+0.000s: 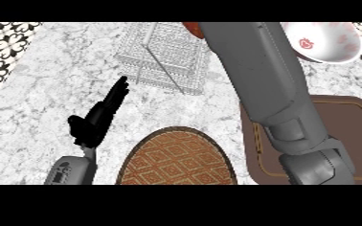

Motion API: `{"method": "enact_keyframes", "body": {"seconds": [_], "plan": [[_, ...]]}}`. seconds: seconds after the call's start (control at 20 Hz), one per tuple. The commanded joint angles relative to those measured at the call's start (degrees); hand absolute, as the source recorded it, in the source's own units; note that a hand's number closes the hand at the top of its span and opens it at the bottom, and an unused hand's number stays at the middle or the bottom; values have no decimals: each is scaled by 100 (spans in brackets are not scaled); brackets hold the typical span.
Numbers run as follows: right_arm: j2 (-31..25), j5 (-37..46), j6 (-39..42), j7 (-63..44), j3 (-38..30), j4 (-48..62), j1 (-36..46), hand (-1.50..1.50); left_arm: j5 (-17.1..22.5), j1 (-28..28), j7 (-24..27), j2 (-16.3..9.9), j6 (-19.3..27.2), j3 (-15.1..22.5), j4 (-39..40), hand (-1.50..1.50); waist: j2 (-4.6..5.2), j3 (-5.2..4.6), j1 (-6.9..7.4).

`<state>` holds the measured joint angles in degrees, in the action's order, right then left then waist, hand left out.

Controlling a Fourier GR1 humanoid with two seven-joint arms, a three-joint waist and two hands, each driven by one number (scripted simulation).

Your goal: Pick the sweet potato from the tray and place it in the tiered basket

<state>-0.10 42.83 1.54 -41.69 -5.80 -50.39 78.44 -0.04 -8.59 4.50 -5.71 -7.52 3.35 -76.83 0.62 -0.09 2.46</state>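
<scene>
A wire tiered basket (pixel 164 57) stands on the marble counter at the upper middle. At the picture's top edge, just over the basket's far right corner, a small orange-red piece of the sweet potato (pixel 190 28) shows beside my right forearm (pixel 262 76). That forearm runs from the lower right up past the top edge, so its hand is hidden. The dark brown tray (pixel 341 124) lies at the right, partly under the forearm. My left hand (pixel 96 119) rests at the lower left, open, with straight fingers pointing towards the basket and holding nothing.
A white bowl (pixel 324 40) with red marks sits at the top right, beyond the tray. A round woven brown mat (pixel 176 160) lies at the bottom middle. A patterned tile floor shows past the counter's edge at the upper left.
</scene>
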Motion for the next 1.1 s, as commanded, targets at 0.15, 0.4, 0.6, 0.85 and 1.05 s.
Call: {"method": "enact_keyframes", "body": {"seconds": [0.15, 0.4, 0.6, 0.85, 1.05], "plan": [[10, -404, -940, 685, -11, 1786, 688, 150, -160, -134, -193, 248, 195, 201, -176, 0, 32, 1, 120], [10, -1006, -1331, 898, 315, 2534, 1013, 150, -15, 26, 183, -82, -207, 25, 7, 0, 54, -7, 249], [10, -1611, -1628, 1247, 351, 2890, 1041, 150, -169, -291, -64, 202, -7, 223, 67, 0, 64, -6, 309], [10, -2397, -1571, 867, -238, 3169, 1243, 150, -70, -123, -186, 110, -79, 159, -151, 0, 46, -3, 344], [10, -3105, -1624, 473, -508, 3424, 1439, -150, -143, -416, -158, 223, 5, 155, 187, 0, 43, -6, 297]]}}
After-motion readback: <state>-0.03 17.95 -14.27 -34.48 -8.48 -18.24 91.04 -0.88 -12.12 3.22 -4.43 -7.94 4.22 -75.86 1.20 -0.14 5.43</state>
